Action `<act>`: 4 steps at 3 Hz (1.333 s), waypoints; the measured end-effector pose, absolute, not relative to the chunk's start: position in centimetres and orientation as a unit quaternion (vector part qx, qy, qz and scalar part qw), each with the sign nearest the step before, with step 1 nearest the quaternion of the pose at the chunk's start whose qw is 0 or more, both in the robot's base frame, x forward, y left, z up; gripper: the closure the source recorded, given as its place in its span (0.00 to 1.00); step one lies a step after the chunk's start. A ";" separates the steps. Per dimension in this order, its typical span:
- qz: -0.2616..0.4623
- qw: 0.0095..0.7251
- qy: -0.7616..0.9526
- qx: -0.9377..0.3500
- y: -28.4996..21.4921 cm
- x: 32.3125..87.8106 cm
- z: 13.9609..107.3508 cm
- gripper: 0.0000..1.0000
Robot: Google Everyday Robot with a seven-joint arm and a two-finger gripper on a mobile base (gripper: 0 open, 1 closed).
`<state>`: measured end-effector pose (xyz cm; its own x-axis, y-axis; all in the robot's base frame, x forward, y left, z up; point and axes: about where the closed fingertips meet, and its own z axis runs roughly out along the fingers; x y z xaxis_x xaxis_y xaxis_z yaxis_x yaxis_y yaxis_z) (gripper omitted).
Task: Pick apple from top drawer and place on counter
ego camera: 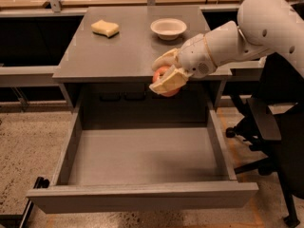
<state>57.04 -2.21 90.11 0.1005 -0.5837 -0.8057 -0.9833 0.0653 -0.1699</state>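
I read the gripper (161, 73) pinching the apple (163, 71) | at the counter (118, 56) front edge, right of centre, above the open top drawer (142, 156) | sponge (105, 27) back-left, bowl (168, 27) back-right

The gripper (165, 76) points toward the left of the view, its two cream fingers (167, 82) clamped on the apple (161, 72). One finger lies over the top of the fruit and the broader one lies below and in front of it. Just right of the gripper sits the thick white wrist (202, 57). From there the white forearm (232, 39) slopes up and to the right to a large rounded joint housing (268, 18), beyond which the arm leaves the right edge.
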 end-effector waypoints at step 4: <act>0.180 0.498 0.593 -0.606 2.7 68.5 93.6 1.00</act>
<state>68.55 2.68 93.56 0.2314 -0.5403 -0.8090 -0.8988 0.1996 -0.3904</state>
